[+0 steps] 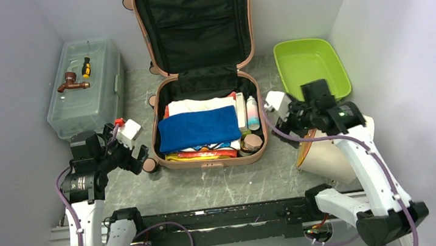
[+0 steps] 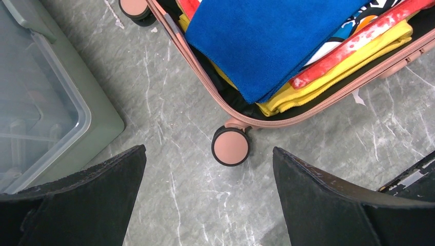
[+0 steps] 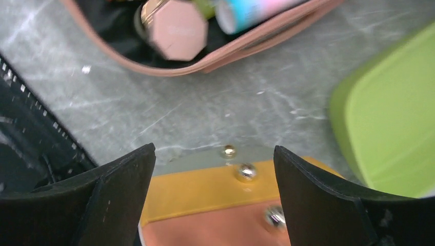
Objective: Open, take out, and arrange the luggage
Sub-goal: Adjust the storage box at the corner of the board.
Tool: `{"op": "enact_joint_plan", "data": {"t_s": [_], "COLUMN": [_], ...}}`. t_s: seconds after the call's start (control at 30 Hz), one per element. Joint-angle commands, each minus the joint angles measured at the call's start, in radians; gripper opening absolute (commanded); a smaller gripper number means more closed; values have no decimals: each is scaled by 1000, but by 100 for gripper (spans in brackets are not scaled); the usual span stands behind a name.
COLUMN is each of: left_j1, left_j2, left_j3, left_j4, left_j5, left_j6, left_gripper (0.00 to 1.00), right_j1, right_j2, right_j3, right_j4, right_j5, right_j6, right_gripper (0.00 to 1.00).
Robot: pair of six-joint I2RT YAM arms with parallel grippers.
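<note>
The luggage point(image 1: 193, 28) lies open on the worktop point(image 1: 210, 188). It sits between the two arms and ahead of both, with its lid standing upright against the back wall and showing black lining.

The left end effector point(image 2: 209, 151) is spread wide and holds nothing. It hangs over bare worktop, and the luggage's near-left wheel point(image 2: 231, 146) is just ahead of the gap between its fingers. Beyond that wheel, ahead and to its right, a blue towel point(image 1: 198, 128) lies on top of folded yellow, red and white cloth in the lower shell. A toolbox point(image 1: 84, 94) stands ahead and to its left, carrying a tap point(image 1: 71, 83) and a screwdriver point(image 1: 85, 67).

The right end effector point(image 3: 214, 148) is also wide open and empty. It hovers above the yellow-banded rim of a cream tub point(image 3: 205, 192); whether it touches the rim cannot be told. The luggage's near-right corner is ahead and to its left, and a jar point(image 3: 179, 31) with a pink lid and a bottle point(image 3: 256, 7) lie inside. A green tray point(image 1: 310, 67) sits ahead and to its right, apart from the luggage.
</note>
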Motion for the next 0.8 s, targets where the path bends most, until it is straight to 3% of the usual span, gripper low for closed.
{"op": "enact_joint_plan", "data": {"t_s": [0.0,0.17,0.27,0.77], "left_j1": [11,17,19,19], "left_j2": [-14,-14,-12,-23], "left_j3": [-4,-9,-12,-27], "left_j4": [27,33,37,38], "left_j5": [40,47,48,32], "left_j6": [-13,-15,-15,-10], "left_gripper": [99,99,99,99], "right_j1": [159,369,431,433], "right_j2": [43,62,84,87], "right_j3": [-129,-245,-272,-408], "right_j4": [-81,-84,-77,-180], "right_j5": [127,221,254,413], "right_j6": [5,81,119,145], "right_gripper": [86,83,79,76]}}
